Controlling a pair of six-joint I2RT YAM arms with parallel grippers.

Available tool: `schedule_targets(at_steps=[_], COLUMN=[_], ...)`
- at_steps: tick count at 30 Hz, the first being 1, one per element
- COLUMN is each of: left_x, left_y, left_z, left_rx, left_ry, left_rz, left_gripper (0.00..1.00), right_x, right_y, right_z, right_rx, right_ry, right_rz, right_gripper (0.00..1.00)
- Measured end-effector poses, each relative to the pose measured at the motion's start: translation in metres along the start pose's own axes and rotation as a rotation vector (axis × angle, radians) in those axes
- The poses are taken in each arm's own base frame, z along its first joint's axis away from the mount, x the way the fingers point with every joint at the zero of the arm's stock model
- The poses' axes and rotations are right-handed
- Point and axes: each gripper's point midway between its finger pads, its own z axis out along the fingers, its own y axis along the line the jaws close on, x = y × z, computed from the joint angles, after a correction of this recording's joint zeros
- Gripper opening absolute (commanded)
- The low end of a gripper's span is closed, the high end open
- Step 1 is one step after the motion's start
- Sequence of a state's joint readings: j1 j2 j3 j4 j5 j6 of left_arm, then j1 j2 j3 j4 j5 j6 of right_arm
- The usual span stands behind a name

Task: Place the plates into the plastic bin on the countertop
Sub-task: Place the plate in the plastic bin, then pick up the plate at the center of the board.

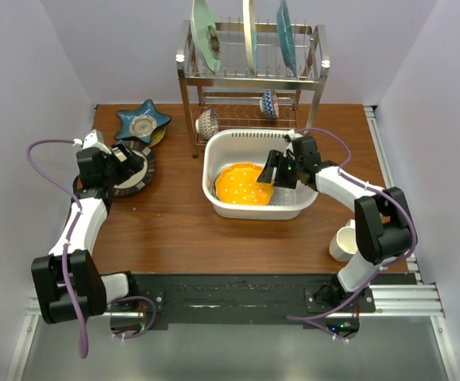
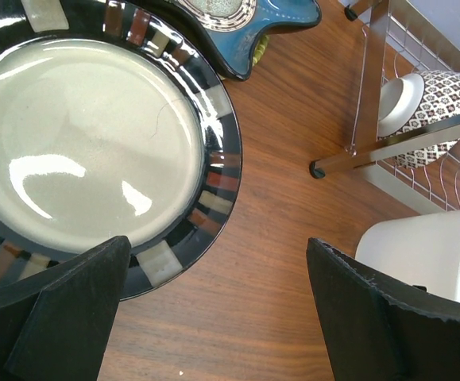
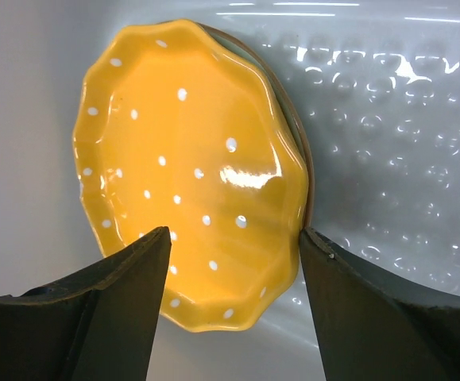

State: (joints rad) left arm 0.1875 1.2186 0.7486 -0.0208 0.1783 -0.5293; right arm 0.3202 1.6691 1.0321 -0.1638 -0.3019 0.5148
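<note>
The left arm (image 1: pixel 81 225) leans up along the left side of the countertop (image 1: pixel 182 230), wrist bent down; the right arm (image 1: pixel 379 224) folds at its elbow beside a white cup (image 1: pixel 342 241) and reaches left and away; the left gripper (image 2: pixel 218 248) hangs with its jaws spread wide and nothing between them, one finger (image 2: pixel 63 309) over the edge of a striped-rim plate (image 2: pixel 86 143) and the other over bare wood near the plastic bin (image 2: pixel 428 250); the right gripper (image 3: pixel 233 235) points down into the bin, jaws apart, holding nothing, its fingers flanking the near part of the orange dotted plate (image 3: pixel 190 159); that plate lies on top of another plate in the bin, left of centre, a thin brown rim showing beneath its right edge; beyond the striped-rim plate sits the blue star-shaped plate (image 1: pixel 142 121); farthest back stands a steel rack (image 1: pixel 249 75) with three large plates upright on top.
</note>
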Motion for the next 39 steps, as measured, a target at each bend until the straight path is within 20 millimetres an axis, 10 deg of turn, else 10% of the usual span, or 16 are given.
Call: schedule_targets(at_steps=[11,15,21,39], left_x=[-0.041,-0.079,-0.060,-0.032], left_y=[-0.018,-0.034,-0.018,0.039], left_z=[0.002,0.007,0.009,0.017], left_rx=[-0.019,-0.002,-0.040,-0.101], left_ry=[0.015,-0.020,0.041,0.142], left_rz=[0.031,0.100,0.167,0.061], left_gripper=[0.99,0.99,1.00,0.99], right_x=[-0.037,-0.052,-0.050,0.000], right_y=[0.042,0.093,0.169,0.296], right_z=[-0.034,-0.045,-0.050,0.073], right_rx=[-0.067,-0.138,-0.274,-0.486], right_ry=[-0.137,-0.196,-0.221,-0.049], right_rz=[-0.060,-0.133,-0.230,-0.264], right_gripper=[0.82,0.83,0.83,0.82])
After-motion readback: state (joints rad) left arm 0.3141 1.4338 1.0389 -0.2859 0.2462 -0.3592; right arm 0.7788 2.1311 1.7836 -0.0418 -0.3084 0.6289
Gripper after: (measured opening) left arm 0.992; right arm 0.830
